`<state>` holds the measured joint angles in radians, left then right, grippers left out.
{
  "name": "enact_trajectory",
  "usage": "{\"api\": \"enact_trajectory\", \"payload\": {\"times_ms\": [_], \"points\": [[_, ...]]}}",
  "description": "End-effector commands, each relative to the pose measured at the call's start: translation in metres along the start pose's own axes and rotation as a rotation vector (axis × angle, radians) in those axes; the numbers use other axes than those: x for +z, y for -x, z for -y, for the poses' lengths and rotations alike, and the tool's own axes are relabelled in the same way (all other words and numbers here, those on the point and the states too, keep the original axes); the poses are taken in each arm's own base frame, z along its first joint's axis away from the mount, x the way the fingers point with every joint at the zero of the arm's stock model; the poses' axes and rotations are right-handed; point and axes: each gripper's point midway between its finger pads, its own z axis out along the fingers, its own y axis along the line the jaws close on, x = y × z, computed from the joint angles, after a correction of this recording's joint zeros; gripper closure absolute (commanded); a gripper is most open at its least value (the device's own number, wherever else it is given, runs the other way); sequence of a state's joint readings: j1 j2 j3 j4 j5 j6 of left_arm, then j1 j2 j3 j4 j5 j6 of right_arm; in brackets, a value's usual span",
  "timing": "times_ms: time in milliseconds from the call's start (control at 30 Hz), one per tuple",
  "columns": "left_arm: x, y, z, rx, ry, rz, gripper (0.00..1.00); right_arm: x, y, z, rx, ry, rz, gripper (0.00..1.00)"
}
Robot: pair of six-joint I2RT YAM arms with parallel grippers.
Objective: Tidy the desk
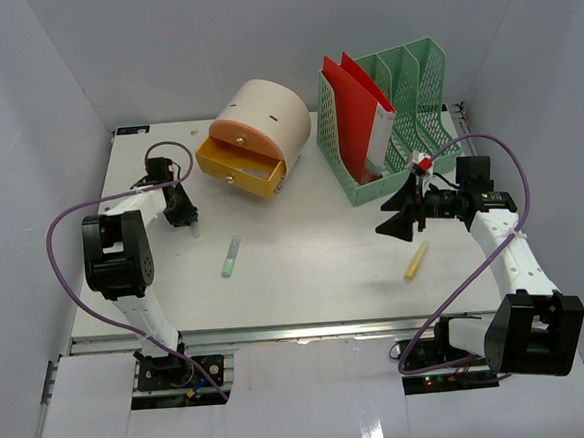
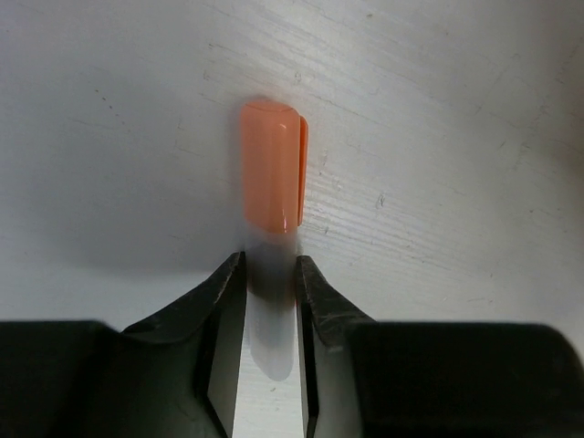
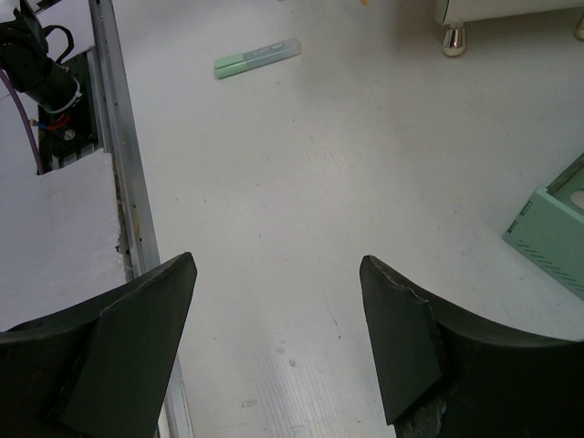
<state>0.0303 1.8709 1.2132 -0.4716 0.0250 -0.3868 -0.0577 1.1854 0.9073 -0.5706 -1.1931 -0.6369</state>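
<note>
**Left jaws straddle an orange-capped pen on the desk; right jaws wide apart**

The desk (image 1: 316, 277) lies flat. Its long axis runs left to right across the top view, parallel to the metal rail (image 1: 280, 332) on its near edge.

The left gripper (image 2: 271, 260) is low over the desk's far left part. A pen (image 2: 271, 169) lies flat on the desk between its jaws. The pen's long axis lines up with the gap and its orange cap points away from the gripper. The fingers (image 2: 224, 292) sit narrowly either side of the pale, blurred barrel. I cannot tell whether they squeeze it.

The right gripper (image 3: 278, 265) hangs above the desk's right half with its jaws wide apart. Only bare desk shows between them.

A green pen (image 1: 231, 255) lies mid-desk and a yellow pen (image 1: 415, 261) lies near the right gripper. At the back stand a round box (image 1: 265, 116) with a yellow drawer (image 1: 238, 168) pulled out and a green file rack (image 1: 418, 80) holding red folders (image 1: 349, 105).
</note>
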Motion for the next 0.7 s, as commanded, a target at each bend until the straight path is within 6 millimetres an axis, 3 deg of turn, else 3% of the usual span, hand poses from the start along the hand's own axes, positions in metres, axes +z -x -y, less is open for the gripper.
{"api": "enact_trajectory", "payload": {"times_ms": [0,200,300,367,533,667], "points": [[-0.004,-0.012,-0.002,0.015,0.008,-0.029,0.73,-0.003,0.013,-0.001,-0.034,0.014,0.03,0.21],[-0.025,-0.022,0.008,0.002,-0.082,-0.004,0.84,-0.006,0.01,0.003,-0.025,0.0,0.032,0.21],[-0.053,-0.022,0.026,-0.019,-0.208,0.071,0.97,-0.01,0.01,0.006,-0.021,-0.011,0.044,0.21],[-0.062,-0.034,0.029,-0.033,-0.252,0.083,0.99,-0.011,0.009,0.008,-0.014,-0.015,0.05,0.21],[-0.104,-0.044,0.05,-0.081,-0.424,0.145,1.0,-0.013,0.003,0.013,-0.002,-0.032,0.046,0.21],[-0.147,-0.048,0.08,-0.151,-0.643,0.173,1.0,-0.014,-0.001,0.017,-0.005,-0.052,0.038,0.21]]}}
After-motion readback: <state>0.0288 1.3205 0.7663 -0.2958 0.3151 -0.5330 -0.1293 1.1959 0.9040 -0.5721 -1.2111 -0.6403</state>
